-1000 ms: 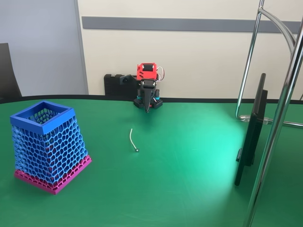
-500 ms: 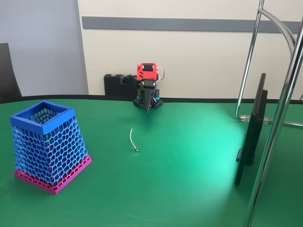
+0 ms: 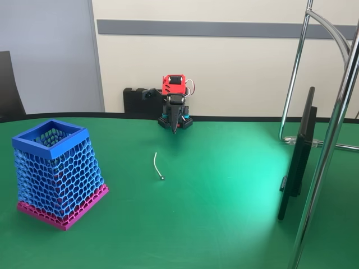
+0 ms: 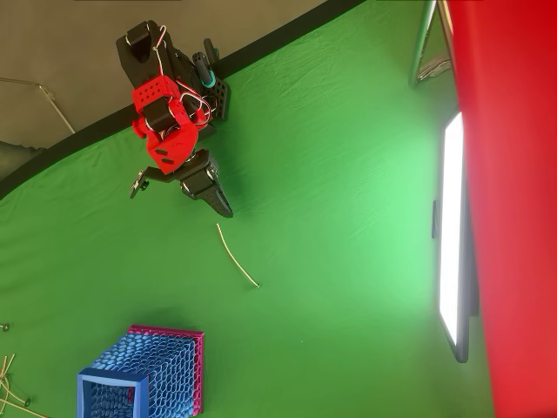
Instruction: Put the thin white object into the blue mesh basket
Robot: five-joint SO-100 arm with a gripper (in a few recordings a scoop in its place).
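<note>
The thin white object [image 3: 157, 166] lies flat on the green table, its dark tip toward the camera; in the overhead view the thin white object [image 4: 237, 255] runs diagonally near the middle. The blue mesh basket [image 3: 56, 171] with a pink base stands at the left; from above the blue mesh basket [image 4: 144, 373] sits near the bottom left. My gripper [image 3: 175, 129] hangs at the far edge of the table with its fingers pressed together, holding nothing. From above, the gripper [image 4: 224, 210] tip points down just short of the object's upper end.
A dark flat screen [image 3: 297, 159] stands on edge at the right, between chrome stand tubes [image 3: 331, 140]. A black block [image 3: 137, 101] sits behind the arm at the wall. Several more thin sticks [image 4: 10, 383] lie at the overhead view's bottom-left edge.
</note>
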